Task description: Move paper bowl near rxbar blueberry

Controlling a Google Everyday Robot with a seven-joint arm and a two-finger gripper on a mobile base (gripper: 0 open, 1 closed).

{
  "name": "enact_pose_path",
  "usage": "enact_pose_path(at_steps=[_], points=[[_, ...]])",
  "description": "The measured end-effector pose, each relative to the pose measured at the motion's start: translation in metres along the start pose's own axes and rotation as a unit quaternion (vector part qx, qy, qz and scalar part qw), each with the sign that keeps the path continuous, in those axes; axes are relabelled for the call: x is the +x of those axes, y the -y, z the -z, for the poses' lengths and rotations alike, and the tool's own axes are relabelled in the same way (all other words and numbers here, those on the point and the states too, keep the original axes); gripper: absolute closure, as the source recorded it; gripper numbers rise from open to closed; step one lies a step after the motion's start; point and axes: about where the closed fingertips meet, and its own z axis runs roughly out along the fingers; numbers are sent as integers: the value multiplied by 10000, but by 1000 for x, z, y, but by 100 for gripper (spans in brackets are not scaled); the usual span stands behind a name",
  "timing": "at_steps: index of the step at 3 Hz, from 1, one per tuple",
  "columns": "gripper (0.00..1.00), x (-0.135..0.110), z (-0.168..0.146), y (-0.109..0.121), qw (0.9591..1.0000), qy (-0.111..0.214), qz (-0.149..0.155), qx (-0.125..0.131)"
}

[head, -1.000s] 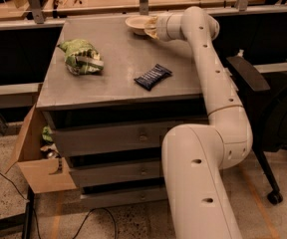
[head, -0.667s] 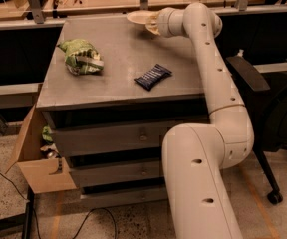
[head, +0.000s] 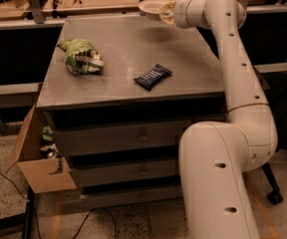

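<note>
While claw (head: 166, 12) pinches paper bowl (head: 150, 6) (above table's (head: 128, 46) far edge), rxbar blueberry (head: 153, 76) lies diagonally.

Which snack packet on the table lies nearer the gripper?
The rxbar blueberry, the flat navy bar; the gripper holds the paper bowl above the table's far edge, and the crumpled green bag lies farther off.

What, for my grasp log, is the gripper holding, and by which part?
The gripper holds the paper bowl by its rim on the picture's right, above the table's far edge.
</note>
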Motion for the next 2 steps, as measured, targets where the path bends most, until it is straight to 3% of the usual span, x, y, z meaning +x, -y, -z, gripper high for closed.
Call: enact_pose_path(at_steps=[1, 2], points=[[100, 7, 22, 1, 9999, -63, -78, -69], [100, 11, 67, 20, 9997, -179, -118, 96]])
